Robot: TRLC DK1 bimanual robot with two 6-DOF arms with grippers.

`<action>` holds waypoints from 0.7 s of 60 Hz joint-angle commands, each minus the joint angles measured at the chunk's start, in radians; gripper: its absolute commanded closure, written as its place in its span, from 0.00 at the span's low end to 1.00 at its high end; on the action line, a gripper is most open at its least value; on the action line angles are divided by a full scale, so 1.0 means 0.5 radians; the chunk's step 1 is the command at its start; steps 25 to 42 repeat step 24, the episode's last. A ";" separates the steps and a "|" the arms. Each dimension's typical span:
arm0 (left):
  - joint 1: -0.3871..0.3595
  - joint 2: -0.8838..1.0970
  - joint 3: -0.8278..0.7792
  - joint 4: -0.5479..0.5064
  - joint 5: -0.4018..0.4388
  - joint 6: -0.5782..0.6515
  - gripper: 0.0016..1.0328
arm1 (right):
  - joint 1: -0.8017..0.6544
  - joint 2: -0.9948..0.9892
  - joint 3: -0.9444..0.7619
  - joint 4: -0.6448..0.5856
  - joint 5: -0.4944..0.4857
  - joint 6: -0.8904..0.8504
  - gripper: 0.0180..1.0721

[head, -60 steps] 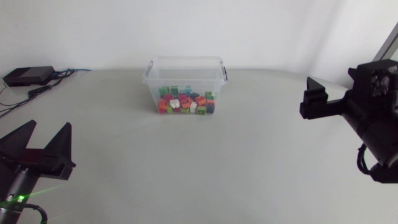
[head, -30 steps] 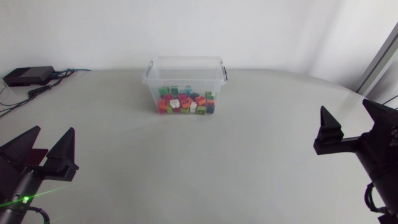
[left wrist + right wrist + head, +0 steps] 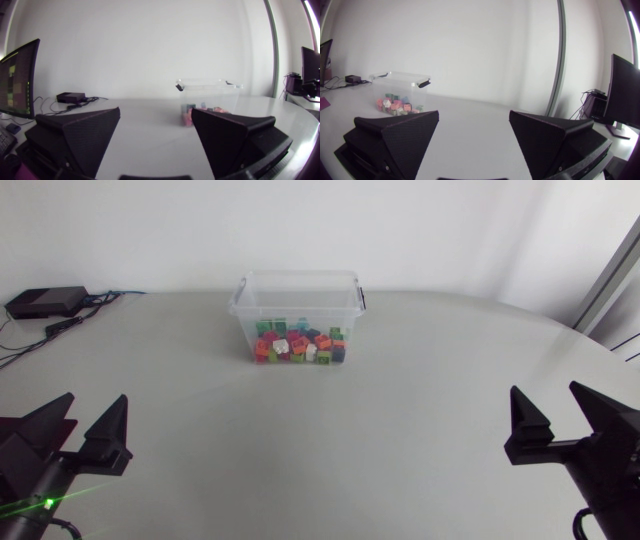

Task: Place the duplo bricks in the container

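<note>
Since the duplo bricks (image 3: 300, 346) lie in the container (image 3: 300, 277), well ahead of both pairs of fingers, the task looks finished. The left gripper (image 3: 96, 398) and right gripper (image 3: 546, 390) are spread wide and empty, so nothing seems left to pick.

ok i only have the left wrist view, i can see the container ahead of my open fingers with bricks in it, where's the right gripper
observer: the right gripper is at the near right of the table, well away from the container.
operator: is it holding a brick
observer: no, it's open and there's nothing between its fingers.
operator: any bricks outside the box
observer: none that the head view shows. the bricks i can see all lie inside, in a low layer on its floor.
</note>
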 commanded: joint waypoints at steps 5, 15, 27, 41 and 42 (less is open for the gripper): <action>-0.028 0.006 -0.033 -0.047 -0.032 -0.049 0.04 | -0.101 -0.165 -0.133 -0.078 -0.121 0.167 0.04; -0.032 0.008 -0.032 -0.064 -0.039 -0.051 0.04 | -0.133 -0.216 -0.164 -0.103 -0.165 0.205 0.04; -0.032 0.008 -0.032 -0.064 -0.039 -0.051 0.04 | -0.133 -0.216 -0.164 -0.103 -0.165 0.205 0.04; -0.032 0.008 -0.032 -0.064 -0.039 -0.051 0.04 | -0.133 -0.216 -0.164 -0.103 -0.165 0.205 0.04; -0.032 0.008 -0.032 -0.064 -0.039 -0.051 0.04 | -0.133 -0.216 -0.164 -0.103 -0.165 0.205 0.04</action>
